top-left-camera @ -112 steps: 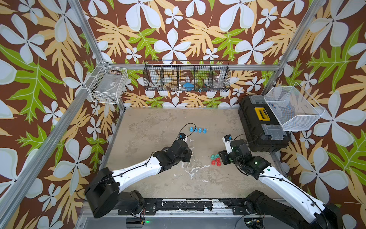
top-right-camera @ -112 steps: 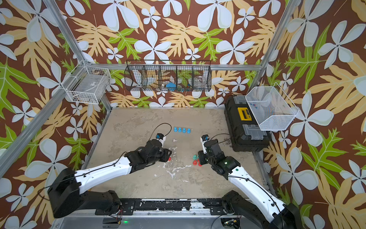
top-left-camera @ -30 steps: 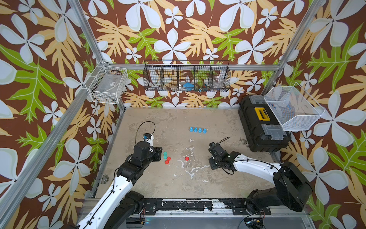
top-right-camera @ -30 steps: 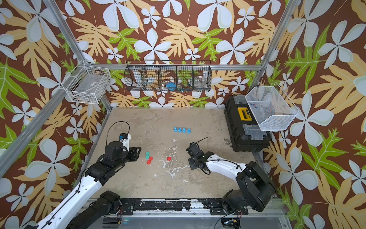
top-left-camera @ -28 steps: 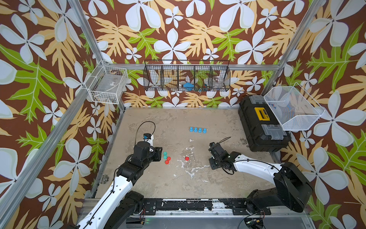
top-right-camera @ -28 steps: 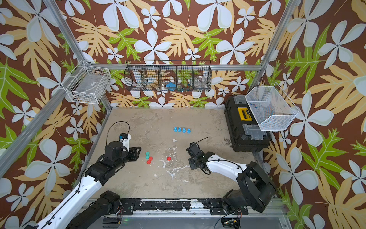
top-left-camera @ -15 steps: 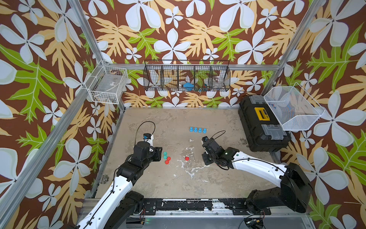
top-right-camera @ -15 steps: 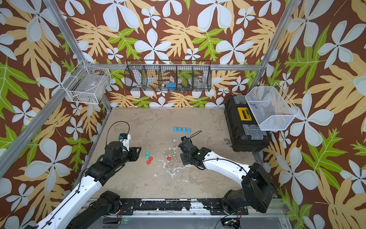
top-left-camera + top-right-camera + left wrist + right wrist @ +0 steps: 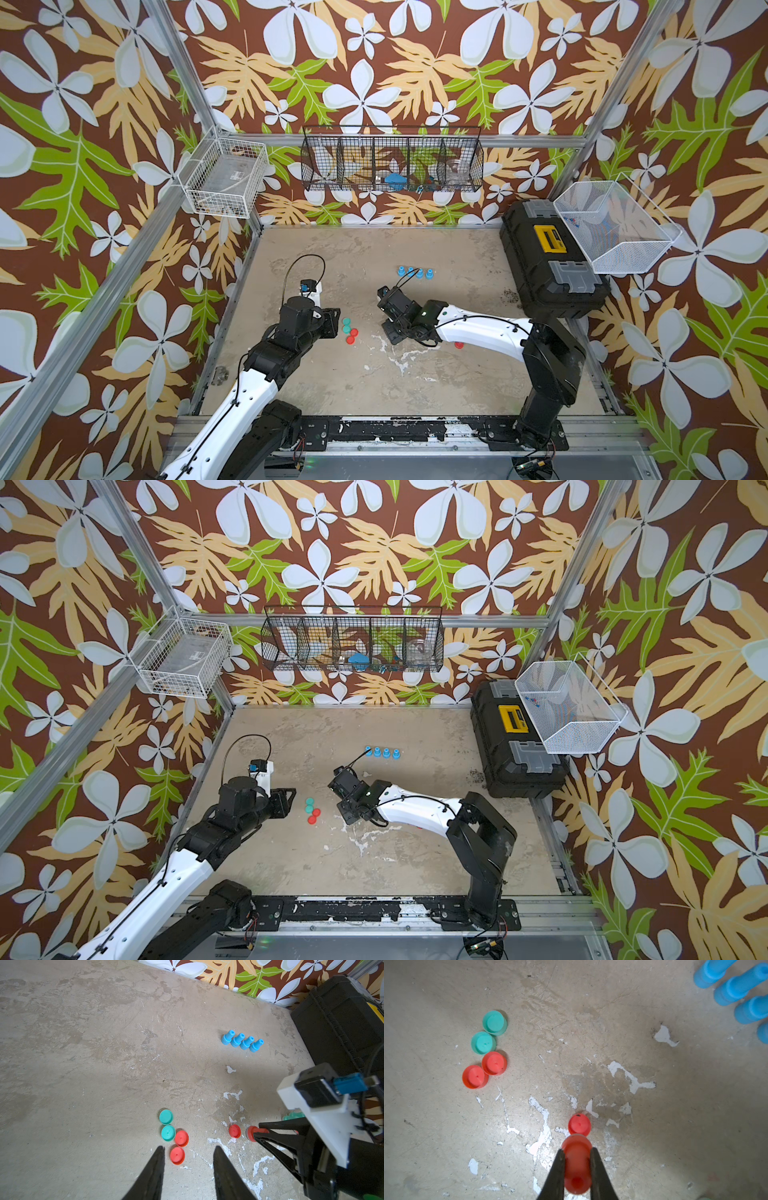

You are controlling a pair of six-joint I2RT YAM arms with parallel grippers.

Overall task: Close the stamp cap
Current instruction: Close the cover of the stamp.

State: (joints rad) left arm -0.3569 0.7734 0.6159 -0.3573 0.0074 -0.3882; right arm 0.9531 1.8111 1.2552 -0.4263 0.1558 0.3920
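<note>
Our right gripper (image 9: 577,1149) pinches one red stamp (image 9: 577,1169) near the middle of the table (image 9: 332,382), just beside one loose red cap (image 9: 579,1125). To the left, our left gripper (image 9: 188,1147) is spread and empty by a cluster of two teal caps (image 9: 166,1116) and two red caps (image 9: 181,1138). Four blue stamps (image 9: 242,1041) stand in a far row.

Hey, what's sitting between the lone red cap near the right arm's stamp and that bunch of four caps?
Nothing. The right wrist view shows bare table between the lone red cap and the four caps, just white scuffs.
</note>
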